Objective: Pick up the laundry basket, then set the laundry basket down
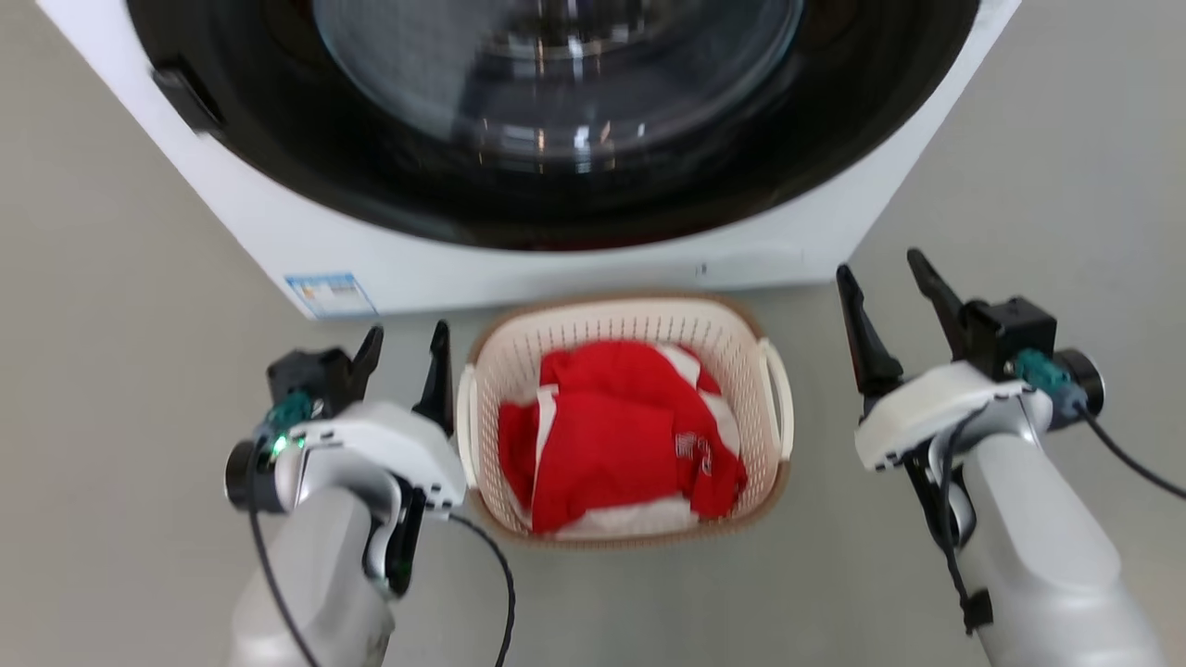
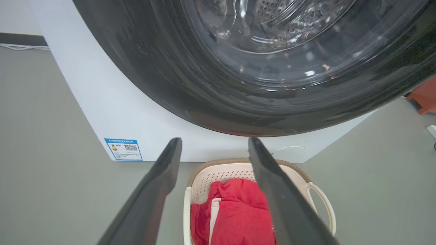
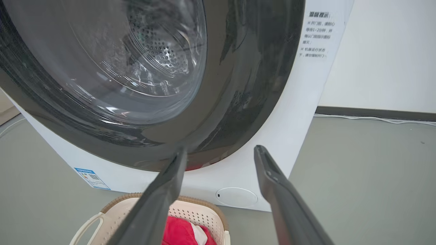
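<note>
On the grey floor (image 1: 120, 278), just in front of the washing machine (image 1: 445, 264), the laundry basket (image 1: 621, 335) is seen standing upright, with a red and white garment (image 1: 611, 435) heaped inside it. The basket is borne by the floor alone, and neither of its white loop handles is held.

The left gripper (image 1: 408, 332) is found well clear of the basket's left handle (image 1: 466, 417), its fingers spread apart with nothing between them. Its inner finger does not touch the handle. The right gripper (image 1: 880, 264) is held well apart from the right handle (image 1: 783, 398), likewise spread wide and empty.

Which step is in hand cannot be settled from this. A basket resting on the floor between two empty, parted grippers is what would be seen as the handles are being approached for a lift. It is equally what would be seen once the basket has been set down and let go.

In either case, care is called for whenever a gripper is close to the basket, which could be nudged or tipped by a stray finger. The dark glass door (image 1: 556, 111), which bulges out above the basket, should also be kept clear of.
</note>
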Robot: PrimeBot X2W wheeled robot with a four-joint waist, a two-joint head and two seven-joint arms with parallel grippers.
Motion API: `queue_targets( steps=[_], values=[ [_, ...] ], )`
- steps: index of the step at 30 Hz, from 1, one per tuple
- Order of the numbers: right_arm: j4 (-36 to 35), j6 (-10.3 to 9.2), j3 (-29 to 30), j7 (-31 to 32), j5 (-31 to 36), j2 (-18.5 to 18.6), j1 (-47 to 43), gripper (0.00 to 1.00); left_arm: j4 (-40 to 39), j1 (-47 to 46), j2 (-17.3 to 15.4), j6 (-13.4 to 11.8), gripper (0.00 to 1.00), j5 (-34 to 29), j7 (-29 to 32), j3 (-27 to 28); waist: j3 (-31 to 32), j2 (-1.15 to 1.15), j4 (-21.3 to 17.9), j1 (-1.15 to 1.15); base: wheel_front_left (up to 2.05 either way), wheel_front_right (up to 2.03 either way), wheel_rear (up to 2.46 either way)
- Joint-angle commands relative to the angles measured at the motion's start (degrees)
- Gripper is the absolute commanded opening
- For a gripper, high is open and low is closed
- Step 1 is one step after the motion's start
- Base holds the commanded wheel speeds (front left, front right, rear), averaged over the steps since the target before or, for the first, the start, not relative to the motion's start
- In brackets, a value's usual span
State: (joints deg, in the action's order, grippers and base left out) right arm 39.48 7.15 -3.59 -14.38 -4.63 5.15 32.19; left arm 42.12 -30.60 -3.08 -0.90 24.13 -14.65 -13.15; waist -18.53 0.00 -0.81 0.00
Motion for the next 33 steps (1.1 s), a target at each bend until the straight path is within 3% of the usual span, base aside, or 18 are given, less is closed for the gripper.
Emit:
queue_targets(
  steps=[1,15,33],
  values=[
    [-2.1,0.34,-0.6,-0.6,0.2,-0.2,-1.6,1.0,-2.1,1.7,-1.0,0.5,1.0,-0.8,-0.3,2.3,4.4,0.0,0.2,0.0,0.0,0.0,0.0],
    [-10.6,0.34,0.4,-0.6,-0.1,3.6,-14.1,1.0,-12.8,15.4,-1.1,3.6,1.0,-5.5,-0.3,10.0,15.6,0.0,0.8,0.0,0.0,0.0,0.0],
    [-15.4,0.34,2.1,-0.6,0.5,2.7,-22.5,1.0,-19.6,23.9,-0.6,3.9,1.0,-8.3,-0.3,13.9,18.7,0.0,1.7,0.0,0.0,0.0,0.0]
  ],
)
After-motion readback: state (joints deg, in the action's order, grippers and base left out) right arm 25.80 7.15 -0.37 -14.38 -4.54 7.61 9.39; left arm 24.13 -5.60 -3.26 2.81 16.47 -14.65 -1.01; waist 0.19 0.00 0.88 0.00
